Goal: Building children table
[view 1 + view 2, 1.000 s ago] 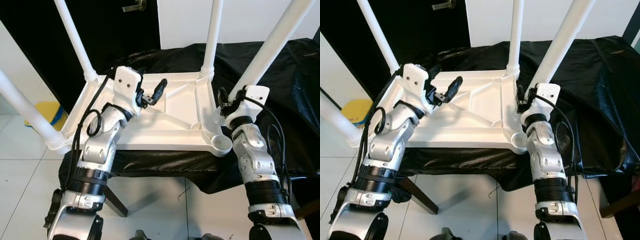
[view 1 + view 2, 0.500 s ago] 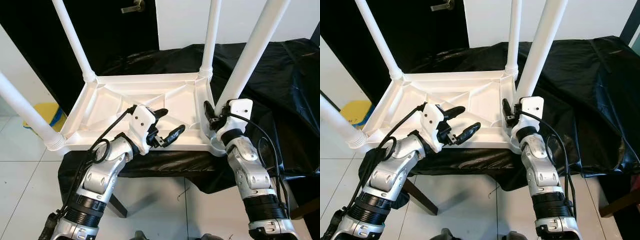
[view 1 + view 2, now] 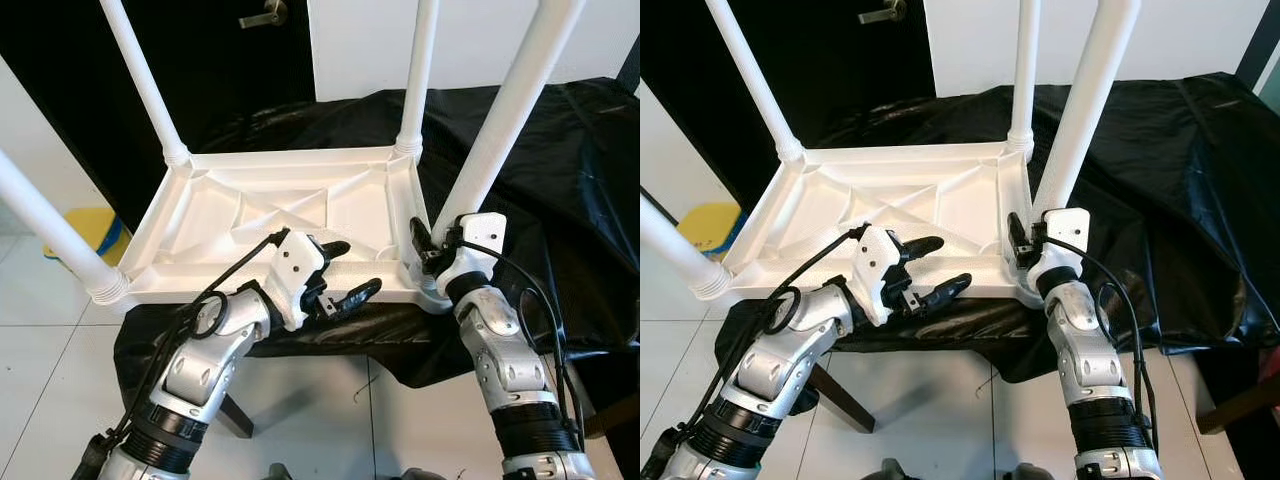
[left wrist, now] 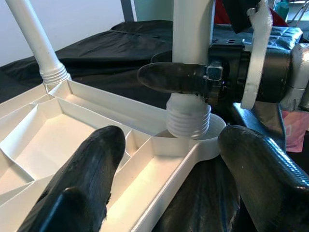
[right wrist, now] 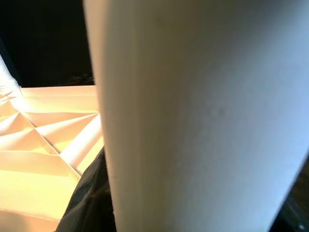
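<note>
Left eye view: the upturned white plastic table top (image 3: pixel 250 215) is lying on black sheeting (image 3: pixel 560 180), and the right gripper (image 3: pixel 428 248) is clamping the near-right white tubular leg (image 3: pixel 500 130) at its threaded base. The left gripper (image 3: pixel 338 272) is hanging open over the near rim, holding nothing. Seating this leg looks to be the step, calling next for a straight twist into the corner socket (image 4: pixel 203 140).

Upturned table (image 3: pixel 290 200) on cloth (image 3: pixel 560 180)

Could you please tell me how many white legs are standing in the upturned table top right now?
4: far-left corner leg, far-right corner leg, near-left corner leg, and near-right corner leg, which the right gripper grips near its base.
</note>
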Robot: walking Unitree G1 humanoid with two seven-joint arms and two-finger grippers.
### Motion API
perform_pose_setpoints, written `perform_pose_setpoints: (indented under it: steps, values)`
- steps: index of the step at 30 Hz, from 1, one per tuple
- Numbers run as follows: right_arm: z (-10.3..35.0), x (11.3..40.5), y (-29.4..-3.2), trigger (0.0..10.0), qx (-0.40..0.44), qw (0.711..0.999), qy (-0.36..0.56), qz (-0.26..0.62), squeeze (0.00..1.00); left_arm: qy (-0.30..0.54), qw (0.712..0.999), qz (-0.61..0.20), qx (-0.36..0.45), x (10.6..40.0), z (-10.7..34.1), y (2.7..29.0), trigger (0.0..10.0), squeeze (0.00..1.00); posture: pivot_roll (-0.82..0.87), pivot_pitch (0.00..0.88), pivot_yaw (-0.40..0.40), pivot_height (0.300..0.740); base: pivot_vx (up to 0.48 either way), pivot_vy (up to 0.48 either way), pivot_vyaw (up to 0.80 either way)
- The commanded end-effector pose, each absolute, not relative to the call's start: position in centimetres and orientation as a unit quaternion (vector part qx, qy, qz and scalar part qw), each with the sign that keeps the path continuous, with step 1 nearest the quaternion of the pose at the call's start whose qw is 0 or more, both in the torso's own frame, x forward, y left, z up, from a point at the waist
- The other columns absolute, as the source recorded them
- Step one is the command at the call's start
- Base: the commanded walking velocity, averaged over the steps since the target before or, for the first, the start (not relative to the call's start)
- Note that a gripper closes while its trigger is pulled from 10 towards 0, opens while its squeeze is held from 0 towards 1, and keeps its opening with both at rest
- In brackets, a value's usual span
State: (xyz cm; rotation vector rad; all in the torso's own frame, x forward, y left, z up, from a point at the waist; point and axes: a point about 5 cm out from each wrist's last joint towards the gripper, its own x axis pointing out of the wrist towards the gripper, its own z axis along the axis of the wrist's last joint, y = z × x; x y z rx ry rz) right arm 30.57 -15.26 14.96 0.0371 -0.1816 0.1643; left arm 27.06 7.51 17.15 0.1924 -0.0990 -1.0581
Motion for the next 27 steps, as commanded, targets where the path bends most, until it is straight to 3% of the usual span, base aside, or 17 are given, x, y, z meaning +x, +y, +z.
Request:
perform_pose_setpoints:
  steps: [1, 14, 21, 27]
  values:
    - [14.2, 30.3, -15.5, 10.0, 0.018, 0.994, -0.074, 0.081, 0.0, -0.041, 0.843, -0.527, 0.094, 26.6, 17.1, 7.5, 10.0, 0.0, -0.11, 0.043, 0.065, 0.74, 0.0, 0.0, 0.0]
    - [12.3, 29.1, -16.2, 10.0, -0.057, 0.992, -0.055, 0.101, 0.0, -0.038, 0.845, -0.525, 0.096, 26.7, 17.5, 7.7, 10.0, 0.0, -0.12, 0.047, 0.074, 0.74, 0.0, 0.0, 0.0]
    - [12.1, 28.7, -15.3, 10.0, -0.141, 0.974, -0.073, 0.159, 0.0, -0.039, 0.846, -0.524, 0.093, 26.8, 17.8, 7.8, 10.0, 0.0, -0.12, 0.044, 0.082, 0.74, 0.0, 0.0, 0.0]
    - [11.4, 28.0, -14.8, 10.0, -0.128, 0.971, -0.074, 0.189, 0.0, -0.039, 0.845, -0.525, 0.095, 26.8, 18.0, 8.0, 10.0, 0.0, -0.11, 0.043, 0.087, 0.74, 0.0, 0.0, 0.0]
